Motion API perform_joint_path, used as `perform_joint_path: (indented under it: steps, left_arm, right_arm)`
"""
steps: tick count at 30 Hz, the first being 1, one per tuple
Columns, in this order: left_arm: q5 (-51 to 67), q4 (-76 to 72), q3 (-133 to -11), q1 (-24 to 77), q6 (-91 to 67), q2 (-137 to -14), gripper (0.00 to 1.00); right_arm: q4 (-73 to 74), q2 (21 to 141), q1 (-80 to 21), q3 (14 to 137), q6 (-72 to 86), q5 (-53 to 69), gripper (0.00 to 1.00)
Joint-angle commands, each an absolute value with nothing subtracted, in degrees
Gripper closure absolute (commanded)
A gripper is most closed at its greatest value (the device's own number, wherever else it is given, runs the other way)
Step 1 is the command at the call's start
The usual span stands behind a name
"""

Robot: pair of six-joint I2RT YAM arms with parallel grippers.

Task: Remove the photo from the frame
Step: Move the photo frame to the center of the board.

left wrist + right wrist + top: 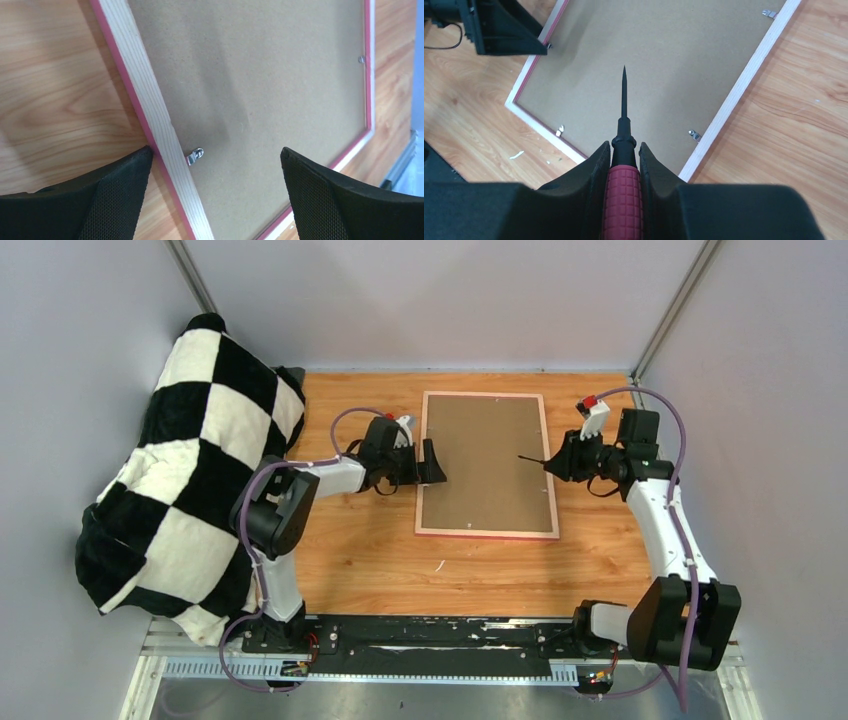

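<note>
The frame [486, 533] lies face down in the middle of the table, its pink-edged pale wood rail [155, 110] surrounding a brown backing board [485, 460]. The photo is hidden beneath that board. My left gripper [432, 462] is open and straddles the frame's left rail, one finger [125, 175] outside it and the other over the board, with a small metal clip [196, 156] between them. My right gripper [624, 147] is shut on a red-handled pointed tool [624, 195]. The tool's black tip [624, 75] points over the board from the right edge.
A black-and-white checkered blanket [190, 470] is heaped at the left. Grey walls close in the back and sides. More metal clips [694, 134] [768, 13] [559, 131] sit along the frame's inner edge. White scraps [438, 565] lie on the wood near the frame.
</note>
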State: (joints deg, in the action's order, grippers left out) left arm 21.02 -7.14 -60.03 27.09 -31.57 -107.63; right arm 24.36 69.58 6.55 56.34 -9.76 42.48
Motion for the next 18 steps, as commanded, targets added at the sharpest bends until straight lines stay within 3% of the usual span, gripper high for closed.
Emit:
perform_joint_path:
  steps: [1,11,18]
  left_arm:
    - [27.23,-9.37,-58.63,30.82,-34.65,-110.97,0.0]
    - [28.3,-9.94,-60.86,35.14,-34.9,-113.82,0.0]
    - [11.04,-4.98,-64.45,31.58,-24.64,-105.7,0.0]
  right_arm:
    - [21.58,67.19,7.87,54.81,-9.63,36.13,1.0]
    - [18.7,66.71,8.61,53.0,-8.03,31.4,1.0]
    - [18.15,65.81,8.61,52.31,-7.74,33.39,1.0]
